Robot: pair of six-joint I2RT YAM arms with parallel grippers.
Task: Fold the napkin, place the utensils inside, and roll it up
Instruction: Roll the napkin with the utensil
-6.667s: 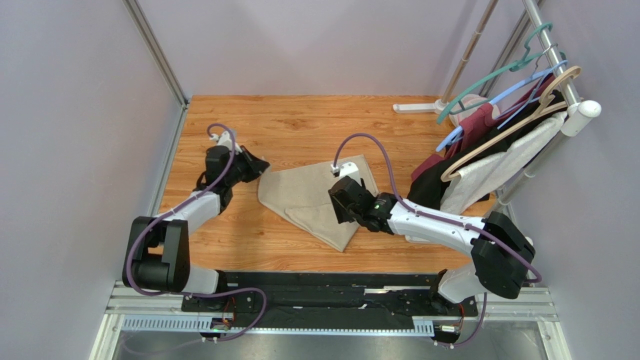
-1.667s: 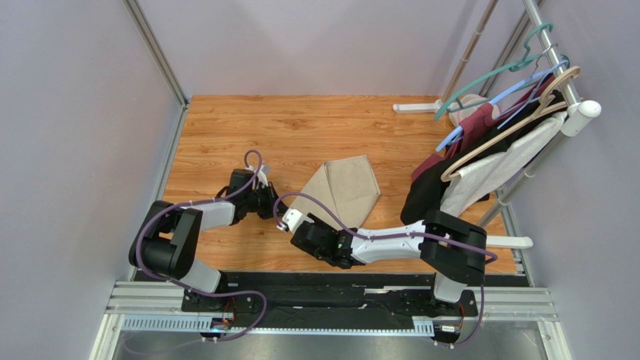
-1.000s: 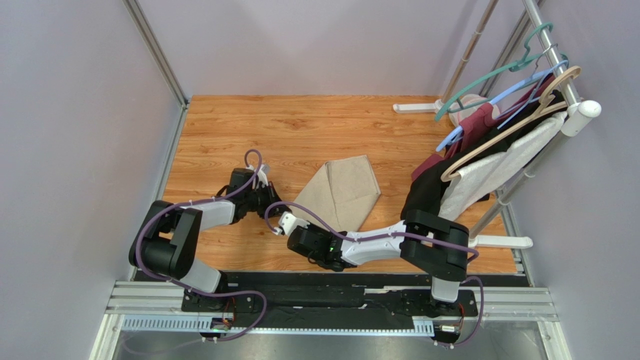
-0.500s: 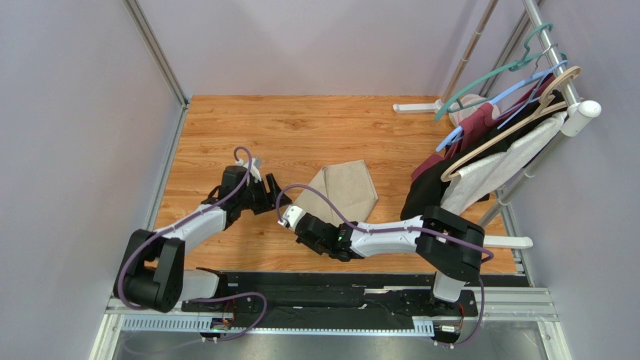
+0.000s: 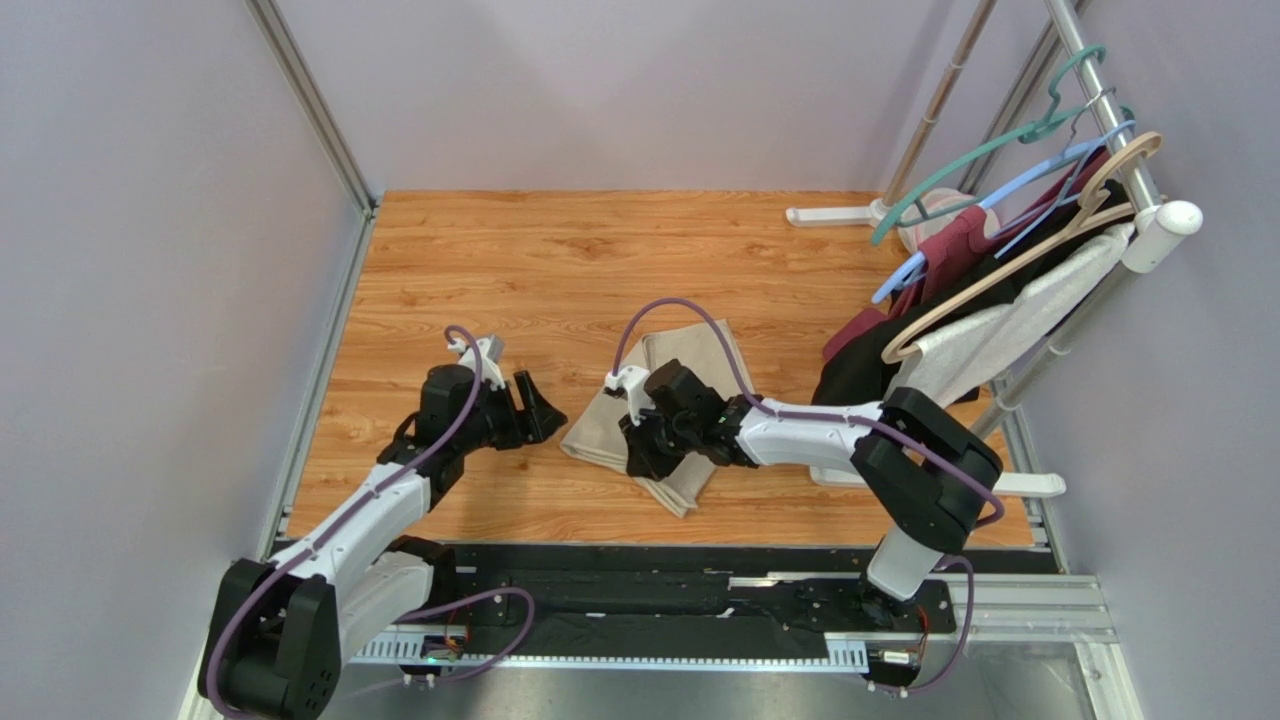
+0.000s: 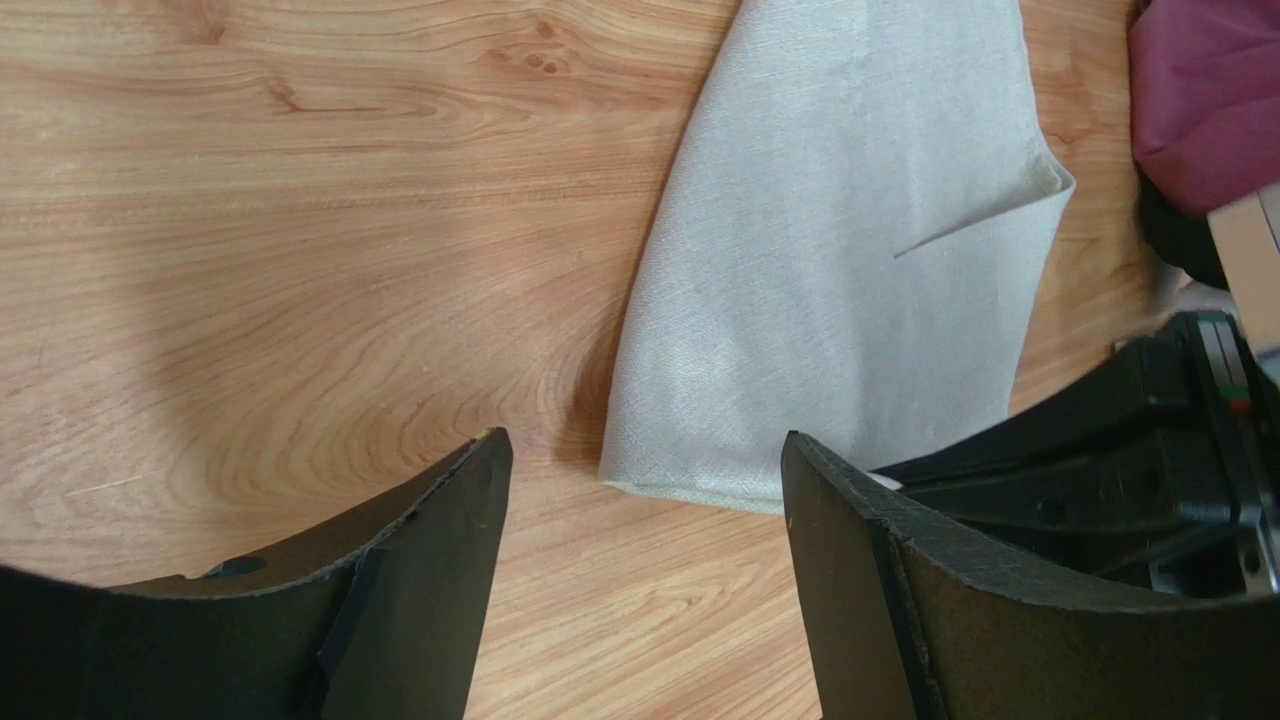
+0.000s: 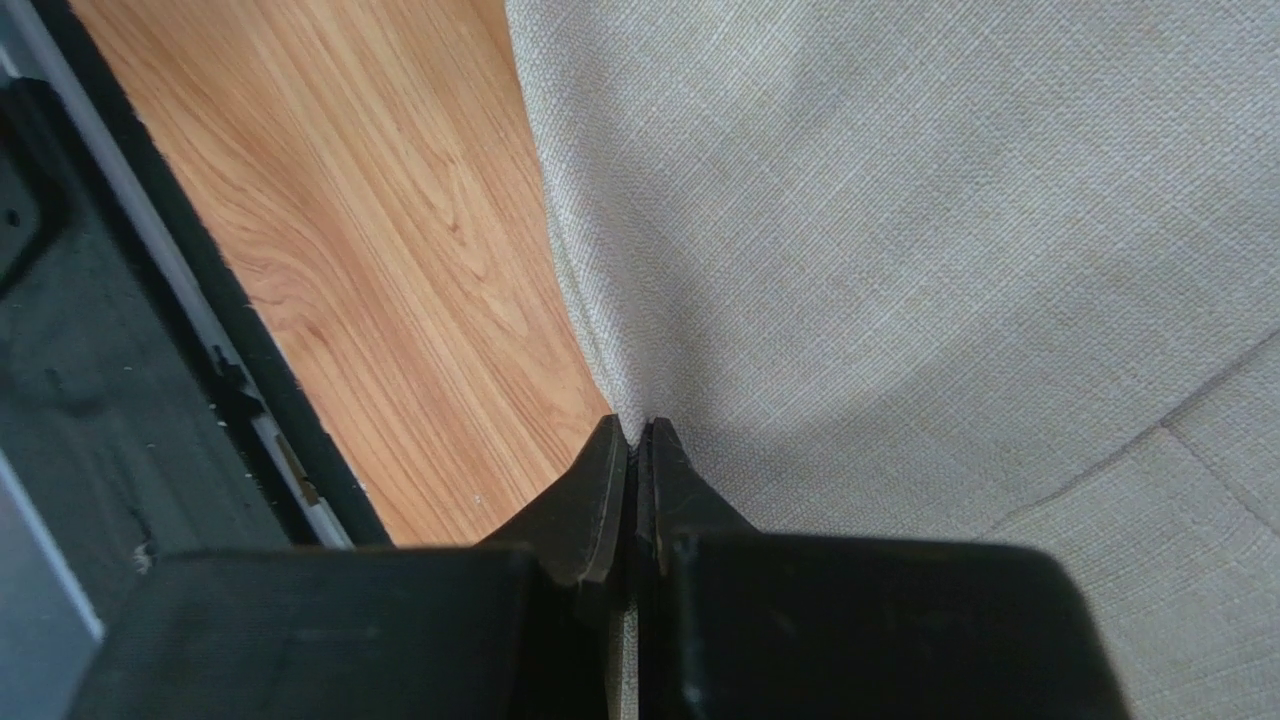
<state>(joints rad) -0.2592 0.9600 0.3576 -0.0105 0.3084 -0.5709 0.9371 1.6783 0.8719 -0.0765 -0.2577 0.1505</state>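
While my right gripper [image 7: 636,438] pinches the napkin [image 7: 932,225] edge, my left gripper [image 6: 643,450] gapes wide, cloth corner just ahead of its fingers.

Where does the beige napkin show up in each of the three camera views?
Top external: napkin mid-table, towards the near edge.
Left wrist: napkin upper right, beyond the open left jaws.
Right wrist: napkin fills the right side, edge pinched in the shut right jaws.
Shared landmark: the wooden table.
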